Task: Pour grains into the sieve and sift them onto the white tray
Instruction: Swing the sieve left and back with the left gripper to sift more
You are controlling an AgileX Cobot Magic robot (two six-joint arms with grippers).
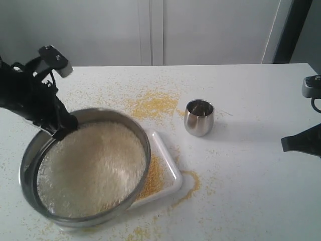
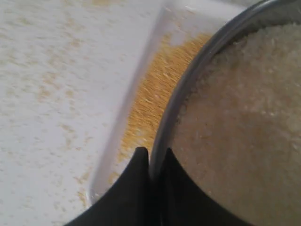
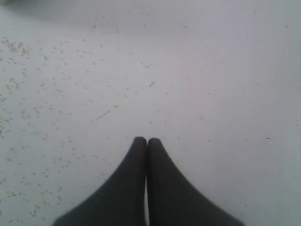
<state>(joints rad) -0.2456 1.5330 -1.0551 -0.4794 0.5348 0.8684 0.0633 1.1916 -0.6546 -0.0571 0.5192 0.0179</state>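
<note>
The wide steel sieve (image 1: 134, 131) hangs tilted over the white tray (image 1: 166, 154), its mesh covered with pale off-white grains (image 1: 93, 165). My left gripper (image 1: 64, 129) is shut on the sieve's rim (image 2: 175, 101) at its back, just left of the middle, one finger inside and one outside. Golden-yellow grains (image 2: 150, 101) lie in a layer on the white tray (image 2: 117, 136) beneath the sieve. My right gripper (image 3: 147, 140) is shut on nothing above the bare table, and in the exterior view it shows at the right edge (image 1: 288, 144).
A small shiny steel cup (image 1: 199, 117) stands upright on the table right of the tray. Yellow grains (image 1: 150, 104) are spilled on the table behind the sieve, around the tray's near corner (image 1: 189, 187) and scattered thinly under the right gripper (image 3: 28, 117).
</note>
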